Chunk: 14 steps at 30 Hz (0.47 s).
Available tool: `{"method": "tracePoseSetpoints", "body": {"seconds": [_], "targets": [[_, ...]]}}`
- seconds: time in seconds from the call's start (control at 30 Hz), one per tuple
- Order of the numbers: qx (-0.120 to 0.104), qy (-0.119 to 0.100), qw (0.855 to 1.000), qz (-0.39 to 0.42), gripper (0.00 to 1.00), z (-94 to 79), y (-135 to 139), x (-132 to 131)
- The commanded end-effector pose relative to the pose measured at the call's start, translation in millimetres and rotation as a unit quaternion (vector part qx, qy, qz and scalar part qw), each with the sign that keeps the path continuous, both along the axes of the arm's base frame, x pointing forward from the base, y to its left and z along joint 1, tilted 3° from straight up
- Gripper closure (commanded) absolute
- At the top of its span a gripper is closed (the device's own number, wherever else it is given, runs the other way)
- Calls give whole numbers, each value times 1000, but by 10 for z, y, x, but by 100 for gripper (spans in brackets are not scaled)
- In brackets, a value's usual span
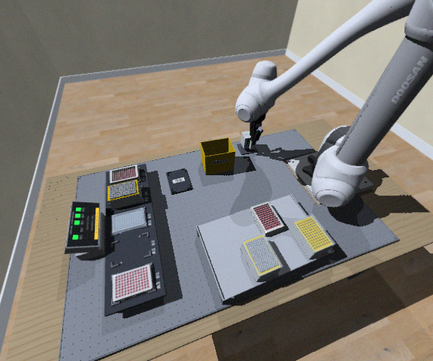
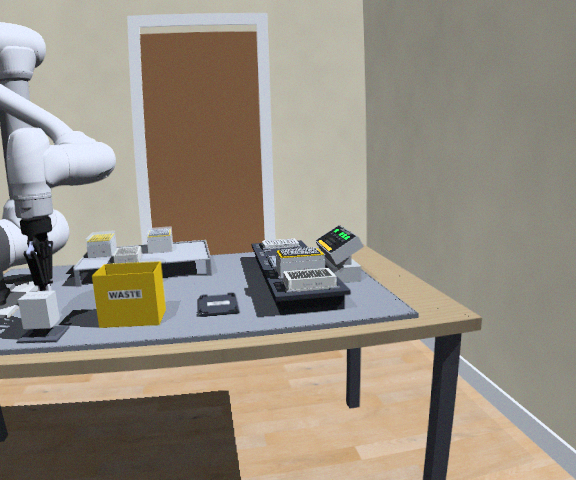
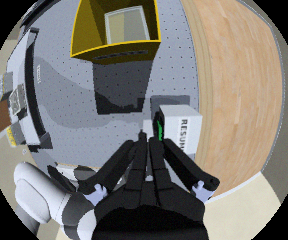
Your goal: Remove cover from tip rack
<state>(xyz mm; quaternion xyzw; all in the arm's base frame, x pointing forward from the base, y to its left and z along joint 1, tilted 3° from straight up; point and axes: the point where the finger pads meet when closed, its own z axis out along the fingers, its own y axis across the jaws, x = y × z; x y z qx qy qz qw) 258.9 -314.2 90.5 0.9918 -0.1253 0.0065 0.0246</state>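
Observation:
My gripper (image 1: 249, 147) is shut with nothing between the fingers. Its tips point down onto the small white key box (image 1: 246, 141) beside the yellow WASTE bin (image 1: 217, 156). In the wrist view the closed fingertips (image 3: 151, 136) rest by the green key on the box (image 3: 179, 127). The bin stands upright, and a pale flat cover (image 3: 126, 27) lies inside it, below the rim. The yellow-rimmed tip rack at D4 (image 1: 122, 190) sits in its brackets with its tips showing and looks flat. It also shows in the exterior view (image 2: 301, 260).
The deck holds a red plate (image 1: 131, 281), a pale plate (image 1: 128, 219) and a reddish reservoir (image 1: 123, 173). The control panel (image 1: 83, 227) shows green lights and an amber strip. The black regrip nest (image 1: 179, 183) is empty. A raised shelf (image 1: 263, 237) carries three more boxes.

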Motion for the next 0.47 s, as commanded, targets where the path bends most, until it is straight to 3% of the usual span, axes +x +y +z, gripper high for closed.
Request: {"method": "tracePoseSetpoints", "body": {"seconds": [0.0,0.43], "targets": [[-1,-4,1000,-1,100,-1,-32,22],[-1,-4,1000,-1,100,1,-74,11]]}}
